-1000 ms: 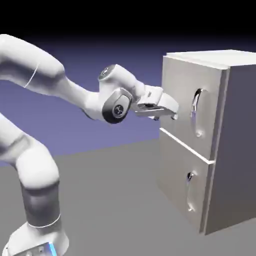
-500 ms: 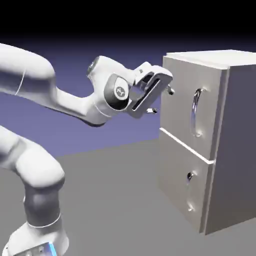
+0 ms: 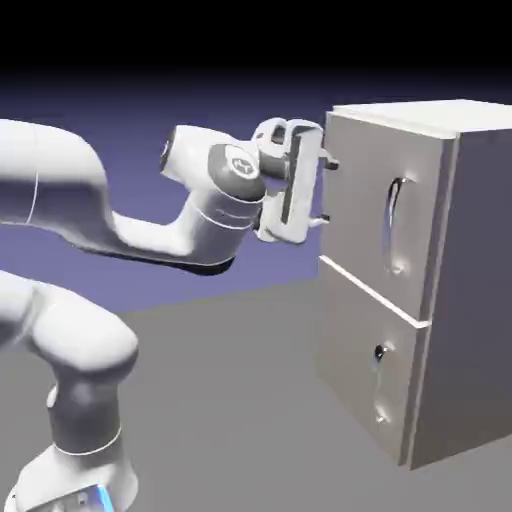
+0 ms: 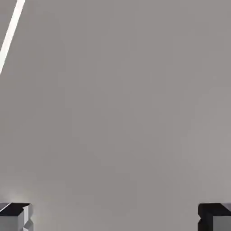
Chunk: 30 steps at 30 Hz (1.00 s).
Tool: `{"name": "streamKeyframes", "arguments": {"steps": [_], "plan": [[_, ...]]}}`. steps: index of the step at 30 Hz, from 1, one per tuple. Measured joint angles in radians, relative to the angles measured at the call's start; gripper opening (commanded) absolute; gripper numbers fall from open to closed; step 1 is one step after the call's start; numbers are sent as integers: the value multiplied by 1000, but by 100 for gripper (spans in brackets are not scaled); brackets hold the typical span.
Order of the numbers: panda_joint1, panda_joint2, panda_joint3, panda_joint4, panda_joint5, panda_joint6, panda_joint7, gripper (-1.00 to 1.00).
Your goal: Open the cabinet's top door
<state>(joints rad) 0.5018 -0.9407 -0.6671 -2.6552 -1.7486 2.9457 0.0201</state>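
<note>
White end effector (image 3: pixel 327 192) hangs upright, apparently just beside the grey top door (image 3: pixel 370 200), fingers spread wide.

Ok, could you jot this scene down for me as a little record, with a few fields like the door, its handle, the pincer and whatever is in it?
Cabinet: pale grey, two doors stacked
Top door: closed
Top handle: long curved metal loop, upright, untouched
Lower door: closed, with a smaller metal handle
Pincer: open, fingertips one above the other, near the top door's side away from the handle
Held: nothing
Hand view: mostly plain grey panel, one pale slanting strip
</note>
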Motion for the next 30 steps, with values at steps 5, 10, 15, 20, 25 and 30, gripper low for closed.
{"name": "streamKeyframes", "arguments": {"steps": [5,10,15,20,25,30], "plan": [[61,-46,-83,19,-217,-11,-90,0],[122,-92,-166,39,-435,-23,-179,0],[183,-138,-249,58,-652,-34,-269,0],[244,-184,-332,77,-870,-45,-359,0],[305,-231,-415,96,-1087,-57,-448,0],[424,-203,-476,171,-1139,-93,-456,0]]}}
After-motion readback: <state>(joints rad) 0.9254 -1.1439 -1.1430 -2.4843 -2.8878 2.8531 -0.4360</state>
